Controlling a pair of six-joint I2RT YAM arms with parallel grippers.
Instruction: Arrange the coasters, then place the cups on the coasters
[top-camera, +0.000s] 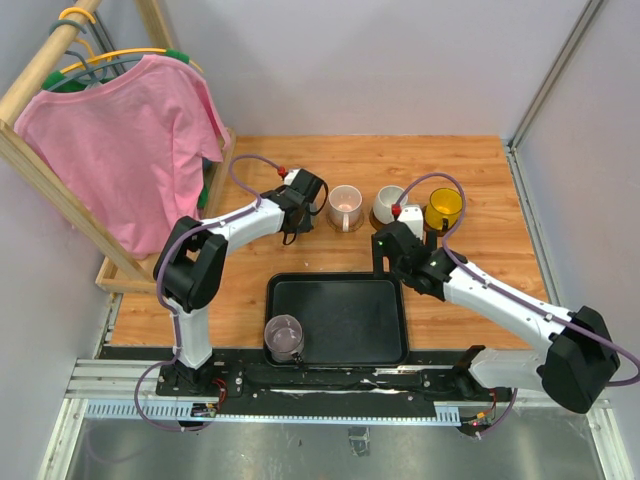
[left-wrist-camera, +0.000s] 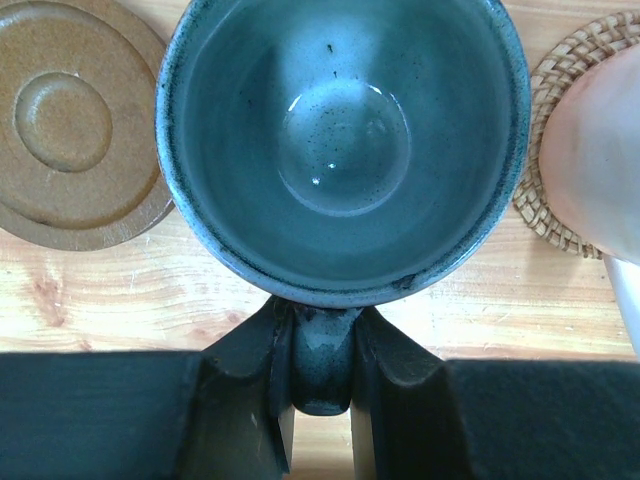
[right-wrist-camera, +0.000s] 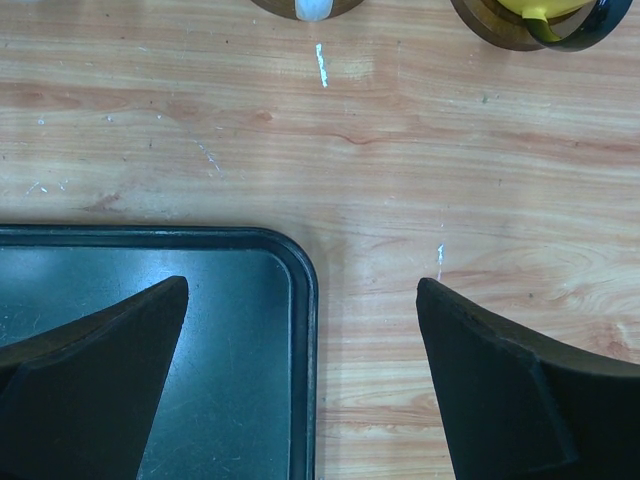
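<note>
In the left wrist view my left gripper (left-wrist-camera: 322, 335) is shut on the handle (left-wrist-camera: 322, 365) of the grey-blue cup (left-wrist-camera: 345, 140), which stands upright over the wood. A dark brown coaster (left-wrist-camera: 70, 125) lies bare to its left. To its right the pale pink cup (left-wrist-camera: 600, 150) stands on a tan woven coaster (left-wrist-camera: 548, 160). From above, the left gripper (top-camera: 298, 200) hides the grey-blue cup. The pink cup (top-camera: 345, 207), off-white cup (top-camera: 390, 205) and yellow cup (top-camera: 443, 208) stand in a row. The mauve cup (top-camera: 284, 337) sits in the black tray (top-camera: 340, 315). My right gripper (right-wrist-camera: 302, 290) is open and empty over the tray's far right corner (right-wrist-camera: 300, 270).
A wooden rack with a pink shirt (top-camera: 130, 150) stands at the left edge of the table. The right gripper (top-camera: 393, 258) hovers just in front of the off-white and yellow cups, whose brown coasters (right-wrist-camera: 480, 25) show at the top of the right wrist view.
</note>
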